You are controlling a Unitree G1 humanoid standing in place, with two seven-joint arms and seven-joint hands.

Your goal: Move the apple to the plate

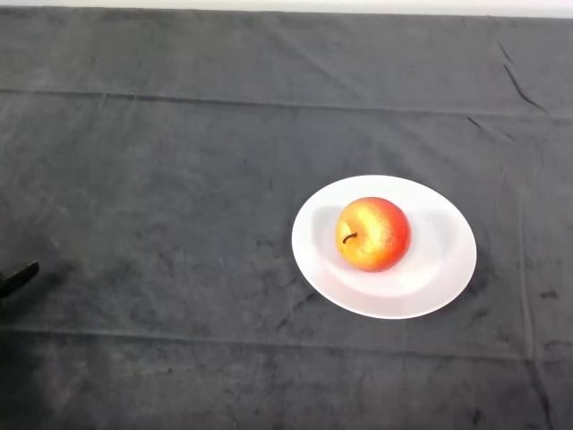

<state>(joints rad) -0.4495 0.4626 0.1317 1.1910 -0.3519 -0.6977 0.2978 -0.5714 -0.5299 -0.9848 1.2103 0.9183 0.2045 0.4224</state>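
A red and yellow apple (372,234) rests on a white plate (439,278), slightly left of the plate's centre, its stem pointing toward the lower left. The plate lies on the dark cloth right of the middle. Only a black tip of my left hand (18,279) shows at the far left edge, well away from the plate and touching nothing I can see. The remainder of the hand is out of frame.
The dark cloth (179,179) covers the whole table, with a few creases across it. A pale strip (358,5) runs along the far edge at the top.
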